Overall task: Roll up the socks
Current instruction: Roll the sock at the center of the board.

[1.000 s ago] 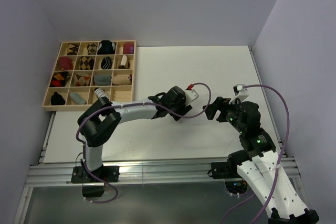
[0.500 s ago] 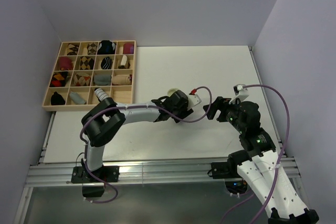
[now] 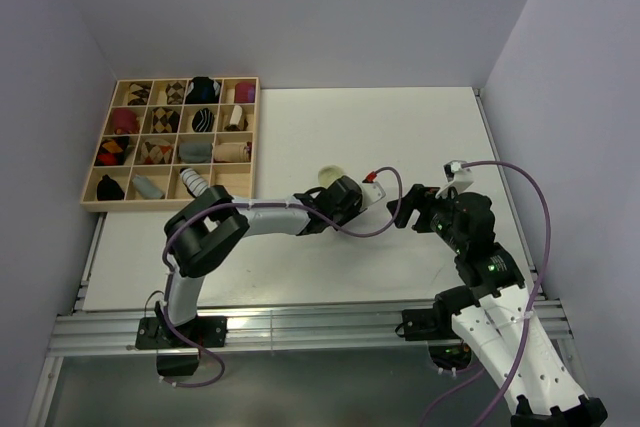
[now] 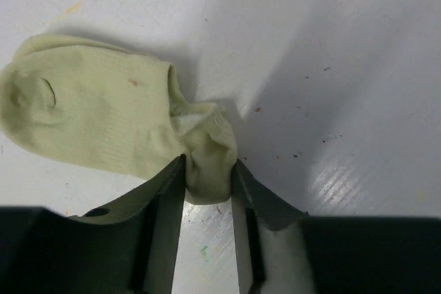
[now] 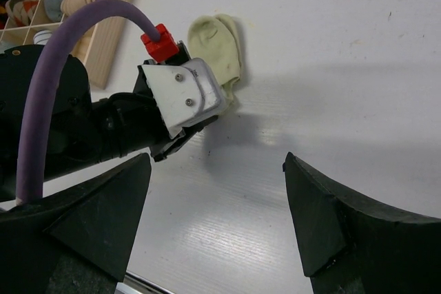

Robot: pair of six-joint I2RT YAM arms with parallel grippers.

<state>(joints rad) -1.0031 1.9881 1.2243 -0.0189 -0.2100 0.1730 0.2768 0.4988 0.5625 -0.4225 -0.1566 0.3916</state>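
Left gripper (image 4: 207, 170) slightly nearer than before, tight on one pale yellow-green sock (image 4: 96, 115); right gripper (image 5: 217, 160) agape.

An overhead camera looks down; both close wrist views share the pale sock (image 4: 103, 122).

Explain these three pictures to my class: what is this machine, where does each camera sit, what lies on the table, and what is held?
Two robot arms stand at the near edge of a white table. The top view looks down from above and behind them; the other two come from cameras on each wrist. On the table lie a pale sock and, far left, a wooden tray of rolled socks. The left gripper pinches one end of the sock between its fingers. The right gripper stands open and empty nearby.
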